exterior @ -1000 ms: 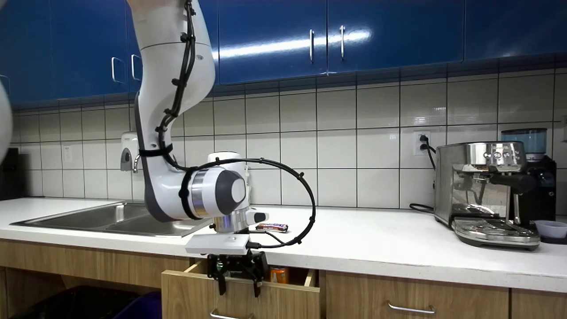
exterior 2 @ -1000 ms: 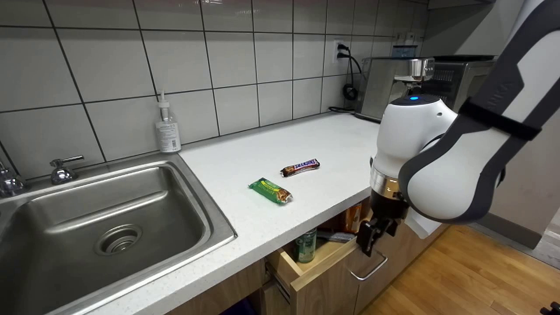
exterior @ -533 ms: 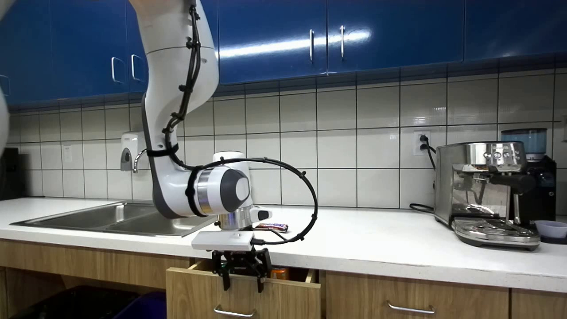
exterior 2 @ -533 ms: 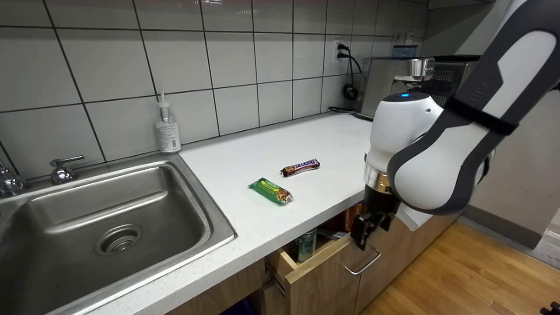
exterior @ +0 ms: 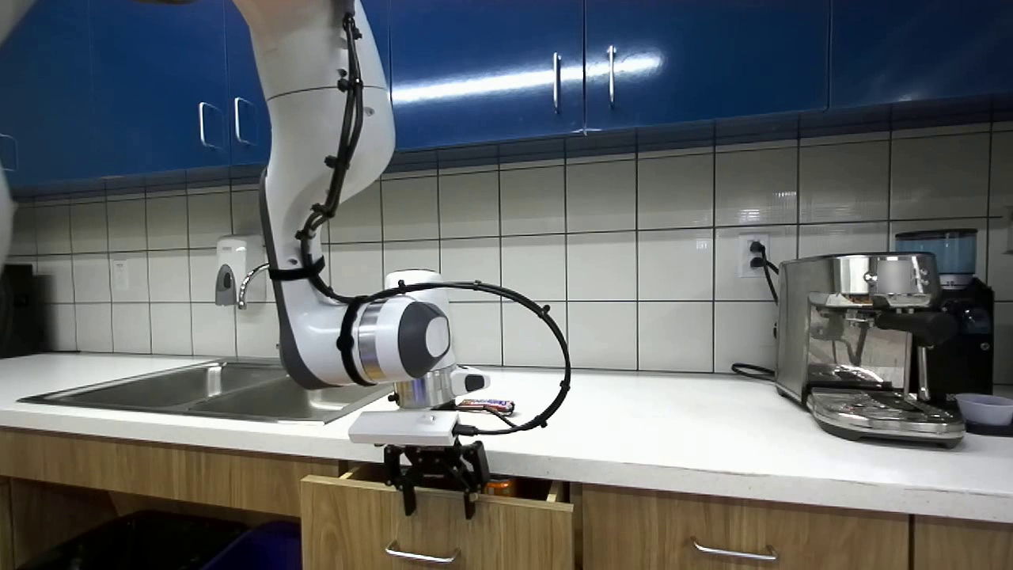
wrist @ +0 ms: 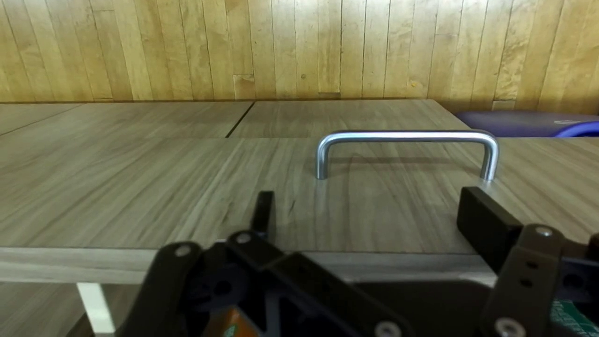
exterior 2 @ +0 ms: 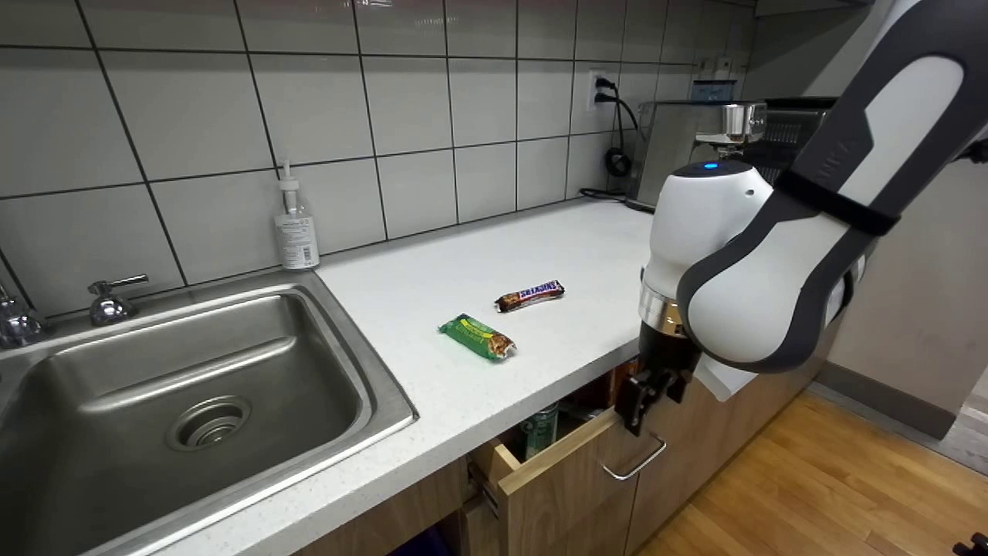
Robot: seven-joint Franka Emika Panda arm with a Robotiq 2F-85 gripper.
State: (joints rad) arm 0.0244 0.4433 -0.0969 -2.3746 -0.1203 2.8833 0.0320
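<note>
Below the front edge of the counter (exterior: 673,419), in an exterior view, your gripper (exterior: 440,508) points down at the drawer (exterior: 518,534), which sticks part-way out. You have its jaws spread wide apart, and the fingertips (exterior: 410,504) hang close to the top of the drawer's face, higher than the handle (exterior: 422,557); you cannot tell whether they touch the wood. Beside the gripper you can see an orange can (exterior: 500,486) inside the drawer, and a coffee machine (exterior: 866,340) stands well off on the counter.

In an exterior view you find a green can (exterior 2: 542,429) standing in the drawer, at the end nearer the sink (exterior 2: 231,340). Up on the counter, a green snack packet (exterior 2: 477,337) lies near a chocolate bar (exterior 2: 529,296), and a soap bottle (exterior 2: 296,238) stands at the sink's back corner.

In the wrist view you look past the two separated fingers (wrist: 486,224) onto the drawer's face, with the handle just beyond them. Farther off you see the wooden floor (wrist: 290,51) and, at the right edge, a purple bin (wrist: 512,122).
</note>
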